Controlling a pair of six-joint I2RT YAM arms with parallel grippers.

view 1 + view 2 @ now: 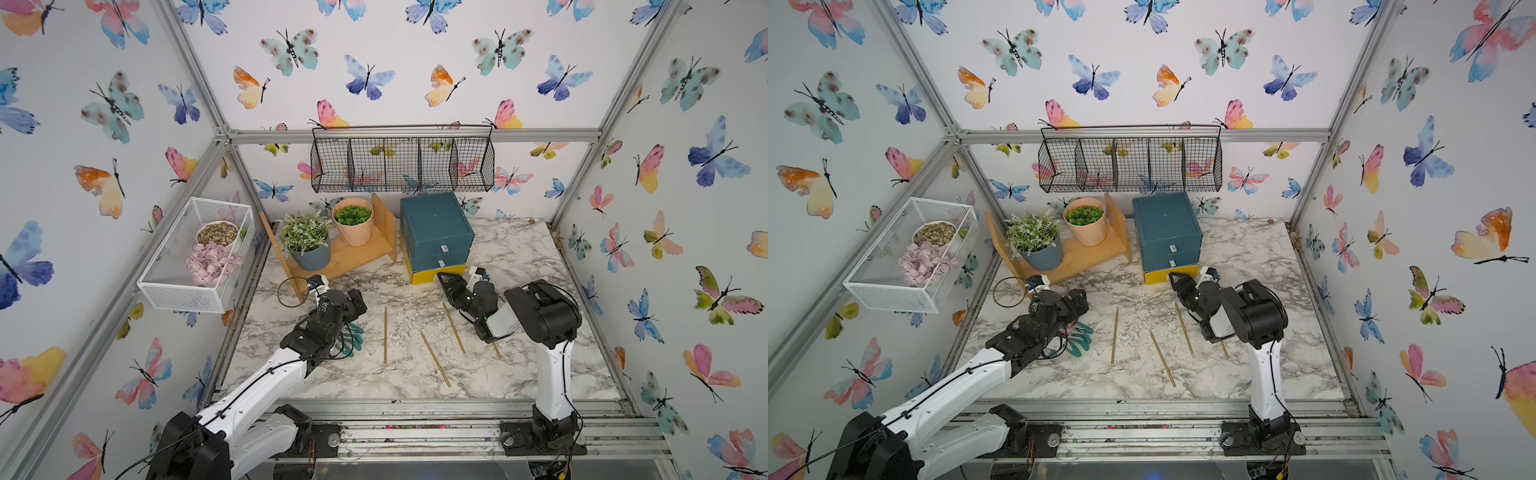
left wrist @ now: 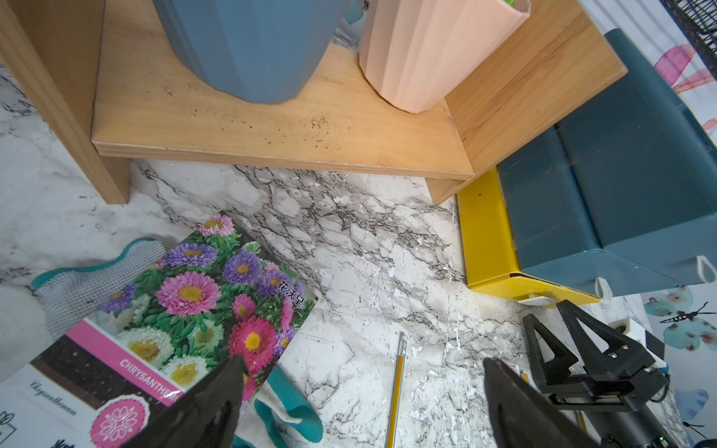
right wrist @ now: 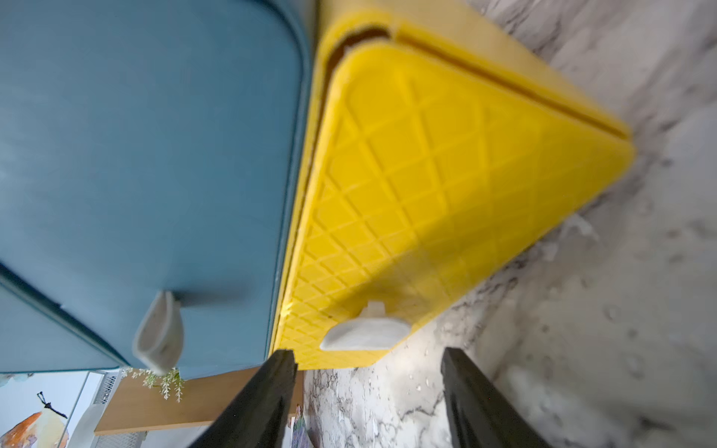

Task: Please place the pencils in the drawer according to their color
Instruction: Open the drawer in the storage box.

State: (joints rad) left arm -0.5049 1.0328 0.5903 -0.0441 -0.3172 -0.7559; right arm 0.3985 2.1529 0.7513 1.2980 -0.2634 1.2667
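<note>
The right gripper (image 3: 368,355), jaws apart and empty, is hovering at the yellow drawer (image 3: 426,174) tab (image 3: 364,333); the left gripper (image 2: 362,362) is idling wide open. Gold pencils (image 1: 385,334) are waiting on the table (image 1: 519,257), apparently unsorted.

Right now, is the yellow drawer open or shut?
Shut. The yellow drawer sits flush in its frame, only a thin seam showing. The right gripper is open, short of its tab.

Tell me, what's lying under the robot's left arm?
A grey glove with teal fingertips and a chrysanthemum seed packet lie there. In both top views the left arm covers most of both.
</note>
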